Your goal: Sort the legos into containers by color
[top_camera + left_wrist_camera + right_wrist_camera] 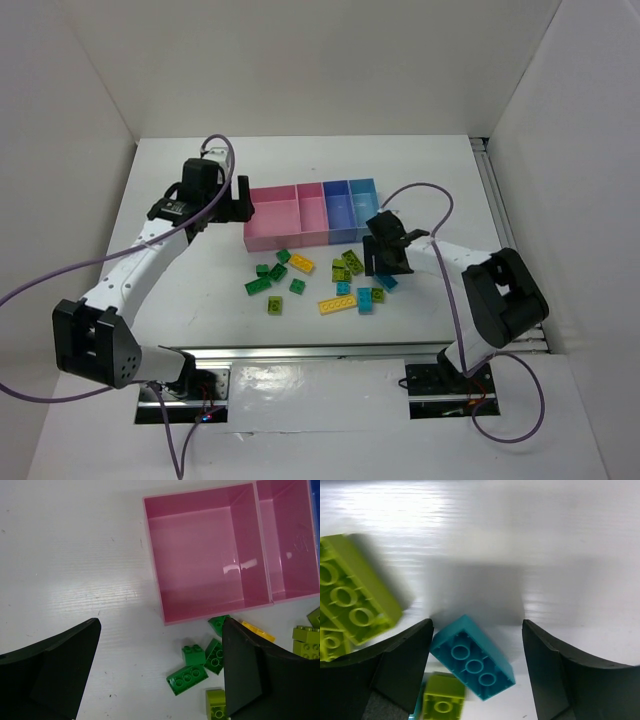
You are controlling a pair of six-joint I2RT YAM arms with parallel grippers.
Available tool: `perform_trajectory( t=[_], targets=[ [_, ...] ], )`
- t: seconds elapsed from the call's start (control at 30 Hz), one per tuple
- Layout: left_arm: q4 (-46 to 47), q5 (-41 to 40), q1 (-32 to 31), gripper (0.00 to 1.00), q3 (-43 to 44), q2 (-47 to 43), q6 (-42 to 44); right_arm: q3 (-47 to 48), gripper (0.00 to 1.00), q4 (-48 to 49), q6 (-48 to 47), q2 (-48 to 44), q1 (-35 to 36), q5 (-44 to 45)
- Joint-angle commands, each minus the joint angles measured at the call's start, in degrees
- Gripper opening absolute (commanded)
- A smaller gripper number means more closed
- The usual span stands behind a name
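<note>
Right, roughly fifteen legos (298, 286) lay loose on the table (180, 160) just in front of the tray (285, 238): five dark green, two yellow, three cyan, about five lime. One tray, four compartments: two pink, one purple-blue, one light blue. Left arm reached forward, and the left claw (240, 203) hung by the tray's pink end, spread wide, holding nothing. Right arm bent inward, pointing down; the right claw (476, 625) stood partly open astride a cyan brick (472, 661), one finger (402, 665) touching its corner, the other apart.
</note>
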Motion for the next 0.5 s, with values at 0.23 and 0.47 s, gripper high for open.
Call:
perform_trajectory(
  t=[0.23,0.47],
  targets=[
    [-1.09,1.97,-2.02,1.0,3.37,2.7,-2.18,-6.81,0.84,3.37,1.2,-9.13,-6.69,-9.69],
    [-1.62,1.97,-3.68,1.0,4.52,3.85,-2.18,-6.81,0.74,1.43,1.11,-9.66,-6.69,-11.9]
  ],
)
